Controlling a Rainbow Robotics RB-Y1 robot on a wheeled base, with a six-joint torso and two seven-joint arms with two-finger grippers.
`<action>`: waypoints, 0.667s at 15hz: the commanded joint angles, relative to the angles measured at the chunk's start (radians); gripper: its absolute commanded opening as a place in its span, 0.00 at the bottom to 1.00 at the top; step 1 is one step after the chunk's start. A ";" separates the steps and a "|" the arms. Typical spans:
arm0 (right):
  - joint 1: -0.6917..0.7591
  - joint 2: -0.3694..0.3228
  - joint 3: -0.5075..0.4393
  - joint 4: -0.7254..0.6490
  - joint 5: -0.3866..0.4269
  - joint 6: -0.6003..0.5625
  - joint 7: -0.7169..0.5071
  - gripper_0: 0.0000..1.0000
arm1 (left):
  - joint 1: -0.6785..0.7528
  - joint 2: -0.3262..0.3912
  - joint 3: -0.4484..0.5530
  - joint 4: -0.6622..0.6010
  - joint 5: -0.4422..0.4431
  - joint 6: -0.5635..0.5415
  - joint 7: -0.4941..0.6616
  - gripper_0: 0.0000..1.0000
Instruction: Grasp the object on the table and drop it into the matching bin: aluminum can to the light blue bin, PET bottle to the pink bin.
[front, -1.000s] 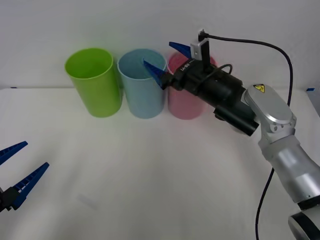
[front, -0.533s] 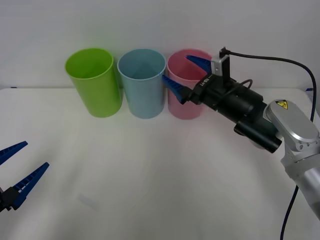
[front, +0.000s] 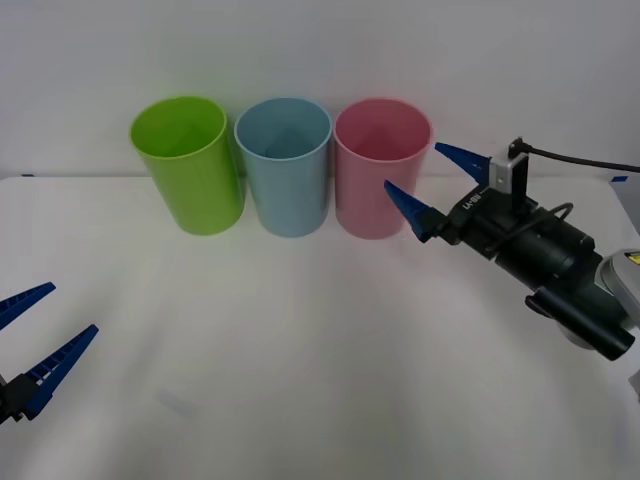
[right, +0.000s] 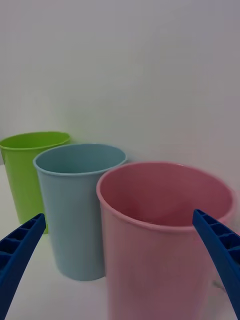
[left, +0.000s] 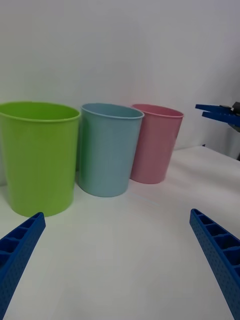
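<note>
Bins: three tall cups stand in a row at the far edge of the table (front: 320, 340), around twelve o'clock from the robot; green bin (front: 186, 165) at eleven, blue bin (front: 285, 165) in the middle, pink bin (front: 378, 165) at one, rims nearly touching so each mouth is an easy drop target.

Right gripper (front: 428, 188): at about two o'clock, just beside the pink bin's right wall, near rim height; fingers spread wide with nothing between them (an empty, spread grip here suggests the drop is done, though that is a judgement).

Left gripper (front: 32, 335): raised well above the table at nine o'clock, well apart from the bins, fingers also spread and empty; it looks parked.

Can: not on the bare tabletop; I cannot tell where it lies, since the blue bin's bottom is hidden behind its wall.

Task stage: likely complete or closing, with no object left to grasp.
</note>
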 joint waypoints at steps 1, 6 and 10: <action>0.098 -0.004 -0.070 -0.033 -0.001 -0.031 0.025 1.00 | 0.000 0.000 0.000 0.000 0.000 0.000 0.000 1.00; 0.241 -0.007 -0.199 -0.055 -0.004 -0.128 0.078 1.00 | 0.000 0.000 0.000 0.000 0.000 0.000 0.000 1.00; 0.348 -0.007 -0.299 -0.055 -0.027 -0.252 0.108 1.00 | 0.000 0.000 0.000 0.000 0.000 0.000 0.000 1.00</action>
